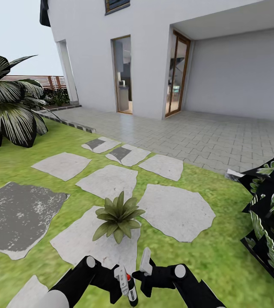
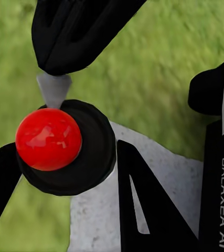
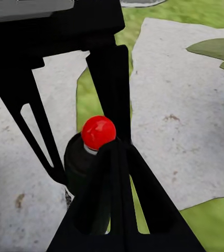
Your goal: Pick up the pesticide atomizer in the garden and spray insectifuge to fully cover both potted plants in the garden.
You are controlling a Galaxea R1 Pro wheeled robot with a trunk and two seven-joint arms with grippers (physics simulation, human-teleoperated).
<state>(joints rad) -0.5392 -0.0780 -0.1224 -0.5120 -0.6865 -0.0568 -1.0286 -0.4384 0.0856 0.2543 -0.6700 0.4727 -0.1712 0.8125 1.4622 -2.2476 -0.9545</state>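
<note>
Green lawn [image 1: 21, 167] with about eight grey stepping stones [image 1: 107, 182], head view. One potted plant [image 1: 118, 216], a rosette of pointed green leaves, sits on a stone just ahead of both grippers. One pesticide atomizer [image 1: 129, 287]: red ball on a black top, dark slim body, held between the left gripper [image 1: 120, 280] fingers. Right gripper [image 1: 146, 267] just beside it, white body plate raised; spread cannot be judged. One dark palm-like plant [image 1: 6, 102]; one leafy bush [image 1: 272, 214]; white house [image 1: 154, 51].

Left wrist view: atomizer [image 2: 64, 147] seen end-on, one red ball on a round black body, pinched between two black fingers [image 2: 1, 178]. Lettering "GALAXEA AI" reads on the other arm [image 2: 222, 199].

Right wrist view: red-capped atomizer [image 3: 91, 149] directly beyond the black fingers [image 3: 114, 199]; whether they touch it is unclear. Leaf tips [image 3: 216, 50] over stone.
</note>
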